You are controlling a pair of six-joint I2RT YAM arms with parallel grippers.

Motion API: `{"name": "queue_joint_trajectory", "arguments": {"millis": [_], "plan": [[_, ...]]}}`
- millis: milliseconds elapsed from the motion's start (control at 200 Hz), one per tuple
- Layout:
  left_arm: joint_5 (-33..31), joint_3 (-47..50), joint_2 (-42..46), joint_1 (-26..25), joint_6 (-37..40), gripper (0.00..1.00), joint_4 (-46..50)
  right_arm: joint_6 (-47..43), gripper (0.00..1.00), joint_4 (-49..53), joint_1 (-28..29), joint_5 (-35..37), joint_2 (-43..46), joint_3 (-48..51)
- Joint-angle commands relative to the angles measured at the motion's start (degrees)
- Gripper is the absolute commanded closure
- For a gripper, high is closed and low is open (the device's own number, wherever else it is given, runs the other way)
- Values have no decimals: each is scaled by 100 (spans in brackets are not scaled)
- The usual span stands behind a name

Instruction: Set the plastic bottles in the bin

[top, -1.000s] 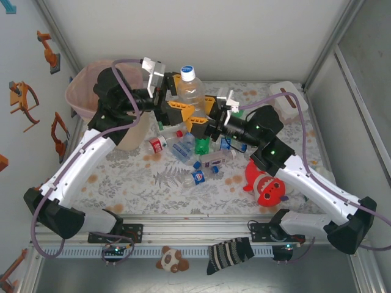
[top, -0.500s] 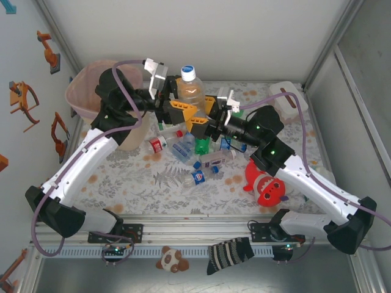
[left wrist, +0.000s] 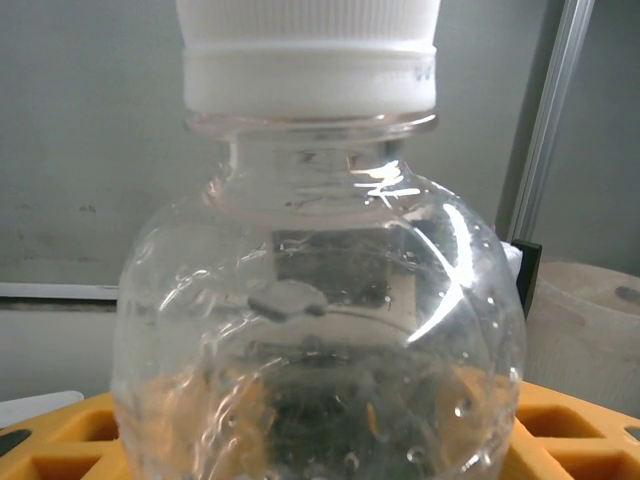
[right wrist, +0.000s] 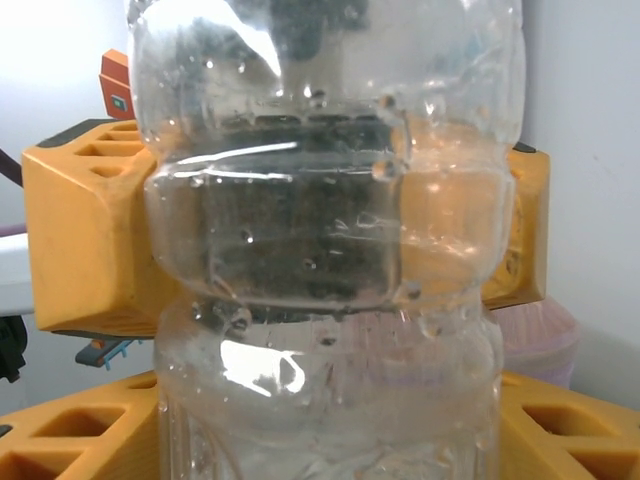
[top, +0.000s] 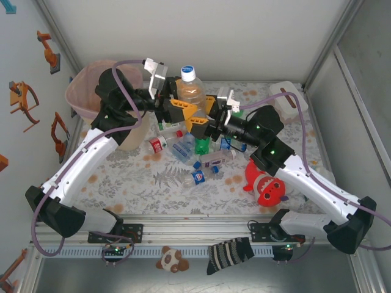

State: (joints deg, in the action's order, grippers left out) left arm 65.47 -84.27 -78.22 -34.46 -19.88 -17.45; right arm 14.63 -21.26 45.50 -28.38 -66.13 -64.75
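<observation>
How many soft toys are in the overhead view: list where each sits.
2. A red plush lies on the table, right side; a small brown-and-white one lies beyond the table's near edge, left of the striped sock. Arms may hide others.

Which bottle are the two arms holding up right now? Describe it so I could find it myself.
Start at the beige bin at the back left of the table. Just right of it, the left gripper and right gripper meet, orange jaws closed on one clear bottle. Unlike the pile of bottles lying below, it stands upright in the air, white cap on top.
</observation>
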Motion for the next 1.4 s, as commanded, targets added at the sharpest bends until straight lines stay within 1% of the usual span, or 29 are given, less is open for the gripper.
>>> {"name": "queue_joint_trajectory", "arguments": {"millis": [0, 55, 160, 320, 541, 591, 646, 761, 826, 931, 1062, 1217, 1397], "plan": [[95, -156, 22, -9, 124, 44, -81, 26, 28, -62, -19, -71, 14, -187], [26, -174, 42, -8, 239, 44, 82, 18, 22, 23, -21, -80, 26, -195], [-134, -203, 100, 35, 450, 45, 338, 10, 18, 153, -19, -30, 81, -181], [-482, -278, 206, 215, 740, 45, 872, -81, 17, 372, -16, 89, 257, -82], [-1179, -487, 394, 782, 1178, 45, 1854, -343, 16, 924, -17, 278, 554, 17], [-1455, -584, 445, 890, 1417, 45, 2247, -395, 16, 1050, -20, 334, 608, 26], [-1824, -741, 488, 952, 1852, 45, 2826, -447, 16, 1151, -14, 376, 664, 41], [-2824, -1191, 451, 1050, 2625, 44, 4060, -529, 16, 1322, -15, 464, 719, 25], [-3478, -1525, 324, 1081, 2958, 45, 4697, -574, 16, 1376, -15, 482, 733, 20], [-4355, -2063, 47, 1108, 3370, 45, 5660, -620, 16, 1452, -14, 509, 708, -23], [-5251, -2513, -245, 1200, 3653, 45, 6387, -645, 16, 1510, -21, 505, 647, -80], [-6157, -2946, -572, 1427, 3790, 44, 6921, -659, 16, 1528, -17, 461, 559, -136], [-6911, -3437, -1052, 1728, 3920, 44, 7443, -662, 16, 1545, -15, 411, 455, -187]]}}
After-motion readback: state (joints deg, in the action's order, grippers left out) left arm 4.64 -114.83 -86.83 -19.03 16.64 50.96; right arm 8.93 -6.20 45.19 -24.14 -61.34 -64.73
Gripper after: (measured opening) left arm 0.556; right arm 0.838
